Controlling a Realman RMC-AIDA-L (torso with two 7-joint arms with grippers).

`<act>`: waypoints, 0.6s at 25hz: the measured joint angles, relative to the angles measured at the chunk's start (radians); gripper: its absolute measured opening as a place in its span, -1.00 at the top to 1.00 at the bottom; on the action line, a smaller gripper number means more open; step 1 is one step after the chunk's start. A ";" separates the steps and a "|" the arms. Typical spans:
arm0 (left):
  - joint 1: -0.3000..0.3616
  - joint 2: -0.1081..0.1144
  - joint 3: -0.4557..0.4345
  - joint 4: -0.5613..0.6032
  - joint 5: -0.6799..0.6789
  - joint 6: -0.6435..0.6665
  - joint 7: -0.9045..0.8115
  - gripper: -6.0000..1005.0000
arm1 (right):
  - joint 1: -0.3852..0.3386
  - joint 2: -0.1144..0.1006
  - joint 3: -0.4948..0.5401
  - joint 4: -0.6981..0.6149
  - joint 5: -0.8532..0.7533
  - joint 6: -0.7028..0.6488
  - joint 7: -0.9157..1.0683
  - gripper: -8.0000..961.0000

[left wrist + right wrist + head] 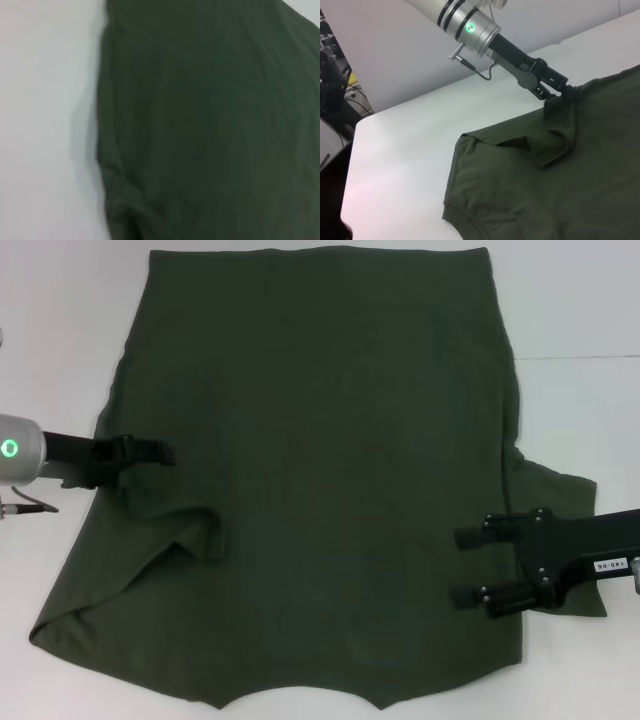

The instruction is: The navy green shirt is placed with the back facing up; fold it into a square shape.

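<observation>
The navy green shirt lay spread across the white counter, the left tool open at its mid-left edge — the right tool, released at lower right, risked a lopsided, dragged fold.

A lab or test room, by the looks: a bare white table, plain pale wall behind, and cabled equipment (partly cut off) beside it.
</observation>
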 joint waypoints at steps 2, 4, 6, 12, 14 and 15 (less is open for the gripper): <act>0.006 0.000 0.000 0.009 0.015 0.001 -0.010 -0.83 | 0.000 0.000 0.000 0.000 0.000 0.000 0.001 -0.89; 0.008 0.000 0.000 0.013 0.031 0.006 -0.024 -0.83 | 0.002 0.000 0.000 0.000 0.000 0.000 0.002 -0.89; 0.009 0.001 0.000 0.013 0.036 0.019 -0.030 -0.83 | 0.003 0.000 0.000 0.000 0.000 0.001 0.002 -0.89; 0.002 0.001 0.014 0.010 0.038 0.043 -0.036 -0.82 | 0.007 0.000 0.000 0.000 0.000 0.003 0.002 -0.88; 0.001 0.001 0.020 0.009 0.038 0.043 -0.037 -0.79 | 0.008 0.000 0.000 0.000 0.000 0.002 0.002 -0.88; 0.001 0.001 0.020 0.009 0.038 0.043 -0.038 -0.76 | 0.008 0.000 0.000 0.001 0.000 0.003 0.003 -0.88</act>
